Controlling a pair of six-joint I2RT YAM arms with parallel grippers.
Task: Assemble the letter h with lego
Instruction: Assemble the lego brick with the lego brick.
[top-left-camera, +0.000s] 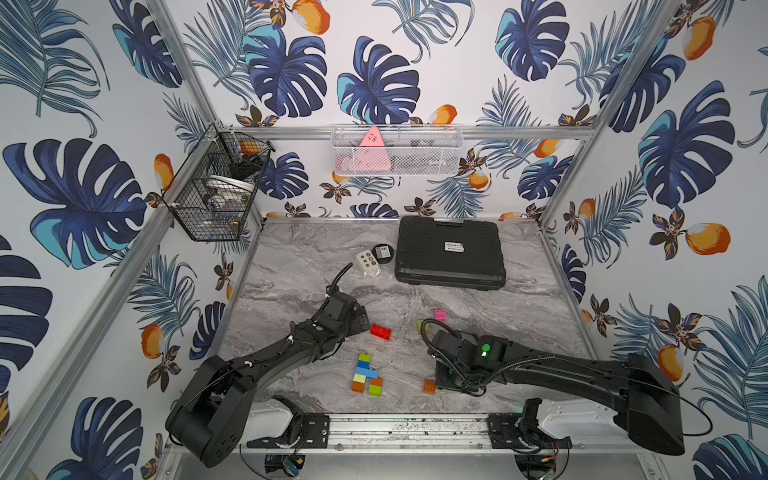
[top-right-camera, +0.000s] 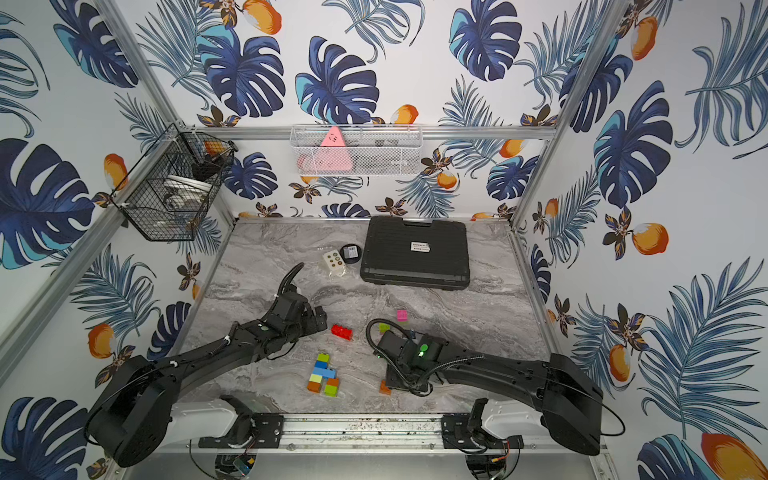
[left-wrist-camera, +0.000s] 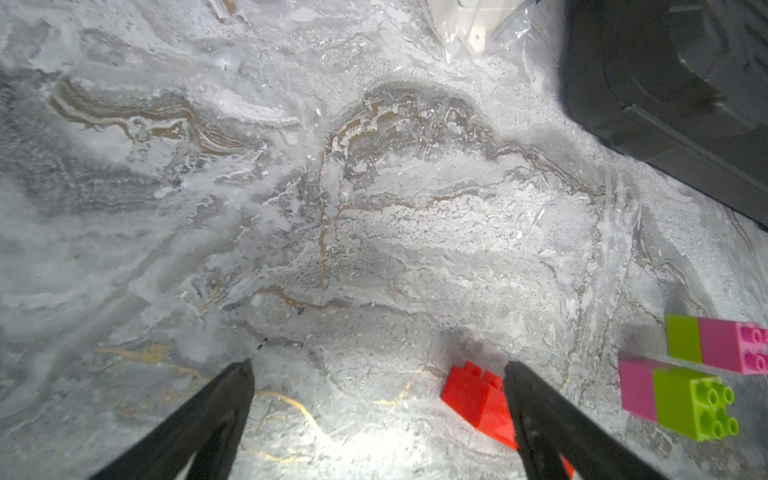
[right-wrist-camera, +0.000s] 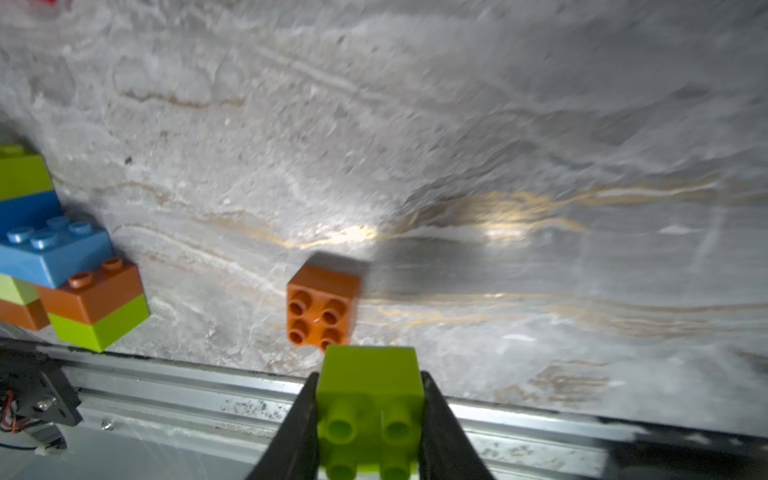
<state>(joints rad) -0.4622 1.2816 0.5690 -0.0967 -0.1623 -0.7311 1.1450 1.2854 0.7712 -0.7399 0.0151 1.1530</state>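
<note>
Your right jaws are clenched on a lime green brick. In the right wrist view the black fingers press its two sides, and its studs point toward the camera. Just beyond it an orange brick lies alone on the grey marbled surface, studs facing up and close to the metal rail at the front edge. In both top views the right arm covers the held brick, so there you see only the orange one beside the wrist.

The built group lies flat between the two arms, near the front. It is made of lime green, blue, light blue and orange bricks joined together. An orange brick on a green one forms the side toward the right arm.

Your left jaws are released, spread wide, with nothing between them. The red brick lies just beside one finger, which hides part of it. A little farther on the same side, two pink-and-green pairs lie near each other on the surface.

At the back you find a black case. Beside it are a white card with coloured dots and a round black item.
</note>
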